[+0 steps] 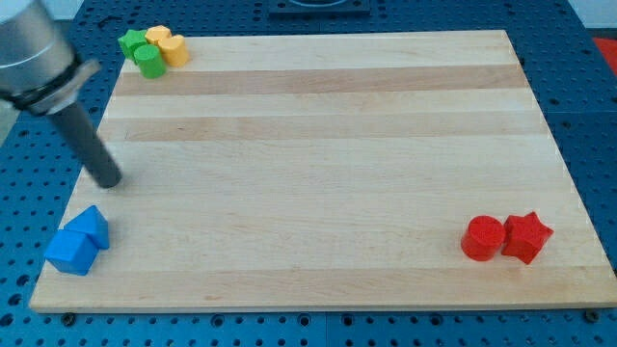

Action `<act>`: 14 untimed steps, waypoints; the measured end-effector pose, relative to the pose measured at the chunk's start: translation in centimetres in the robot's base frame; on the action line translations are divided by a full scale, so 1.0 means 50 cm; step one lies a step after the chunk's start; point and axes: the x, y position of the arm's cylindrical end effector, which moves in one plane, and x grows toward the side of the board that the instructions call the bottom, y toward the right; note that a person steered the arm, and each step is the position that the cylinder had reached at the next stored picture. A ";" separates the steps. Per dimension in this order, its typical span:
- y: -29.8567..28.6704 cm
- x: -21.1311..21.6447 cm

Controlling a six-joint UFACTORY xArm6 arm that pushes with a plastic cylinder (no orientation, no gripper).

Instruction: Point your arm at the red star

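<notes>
The red star [527, 236] lies near the view's bottom right corner of the wooden board [318, 145]. A red cylinder [481, 238] touches its left side. My tip [111, 180] is at the view's left edge of the board, far left of the red star. It stands above the two blue blocks [79, 242], apart from them.
Two blue blocks sit together at the view's bottom left corner. A green star [132, 41], a green cylinder [149, 61] and two yellow blocks [170, 46] cluster at the view's top left corner. The board rests on a blue perforated table.
</notes>
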 end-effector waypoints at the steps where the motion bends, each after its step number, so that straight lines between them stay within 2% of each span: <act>1: 0.120 -0.035; 4: 0.584 -0.036; 6: 0.943 -0.016; 7: 1.089 -0.002; 8: 1.169 0.027; 12: 1.169 0.046; 14: 1.157 0.199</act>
